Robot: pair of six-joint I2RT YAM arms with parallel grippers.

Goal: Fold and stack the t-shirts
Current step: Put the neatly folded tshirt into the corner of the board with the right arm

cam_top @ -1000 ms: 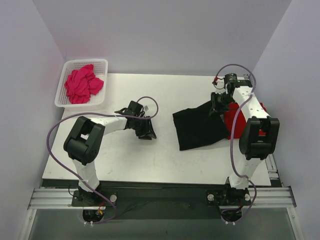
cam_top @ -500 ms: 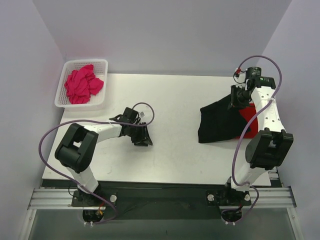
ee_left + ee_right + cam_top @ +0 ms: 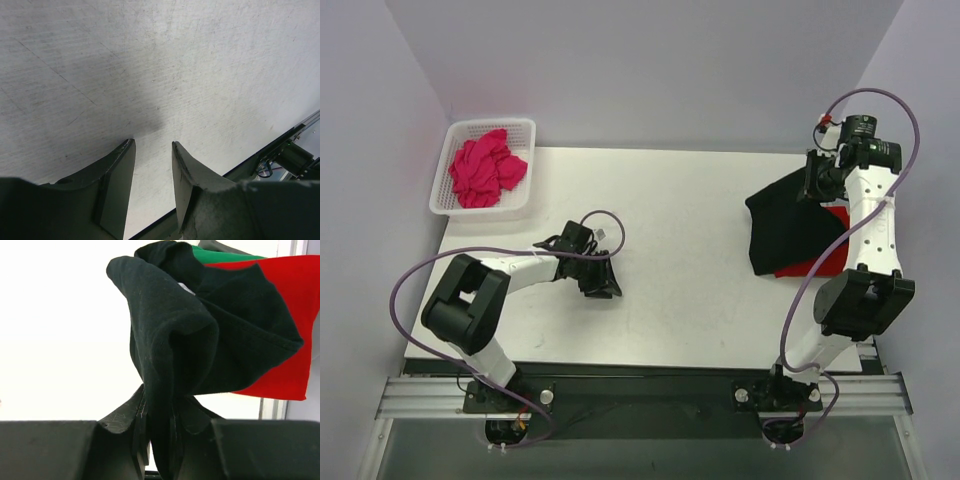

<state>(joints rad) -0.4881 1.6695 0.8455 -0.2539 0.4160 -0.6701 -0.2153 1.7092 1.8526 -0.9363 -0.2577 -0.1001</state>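
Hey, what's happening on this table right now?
The right gripper is shut on a bunched edge of the black t-shirt at the far right of the table, and the rest of that shirt drapes over the red t-shirt lying there. The left gripper is open and empty, low over bare table left of centre. The magenta-pink t-shirt sits crumpled in the white basket, not yet folded.

Your top view is evenly, softly lit, with only faint shadows on the table [image 3: 690, 310]. Your right wrist view blows the table out to white; your left shows a soft grey shadow ahead of the fingers [image 3: 112, 190].
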